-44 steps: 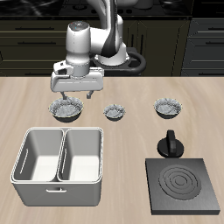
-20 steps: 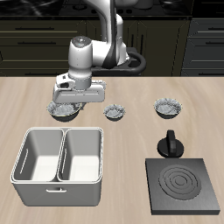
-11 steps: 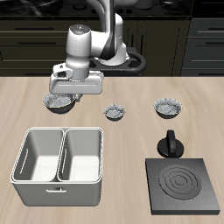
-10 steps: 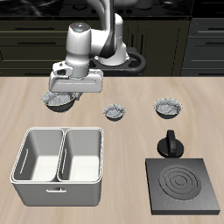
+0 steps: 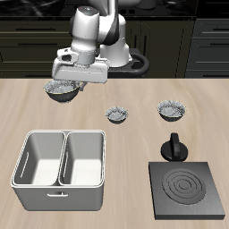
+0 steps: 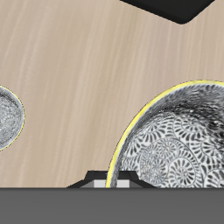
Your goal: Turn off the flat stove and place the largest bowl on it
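Observation:
My gripper (image 5: pixel 75 84) is shut on the rim of the largest bowl (image 5: pixel 60 90), a grey speckled bowl with a smooth yellow rim, and holds it in the air above the table's back part. In the wrist view the bowl (image 6: pixel 175 140) hangs right at my gripper (image 6: pixel 114 180), showing its patterned inside. The flat stove (image 5: pixel 186 190) lies near the table's front edge with dark ring coils. Its black round knob (image 5: pixel 173 148) sits just behind it.
A tiny grey bowl (image 5: pixel 117 114) and a mid-sized bowl (image 5: pixel 172 110) stand on the table's middle strip; one bowl (image 6: pixel 7 118) shows in the wrist view. A double-basin grey metal tub (image 5: pixel 61 165) stands near the front edge, in front of the held bowl.
My gripper closed on the largest bowl's rim, then lifted it off the table. It has risen further in the last half second.

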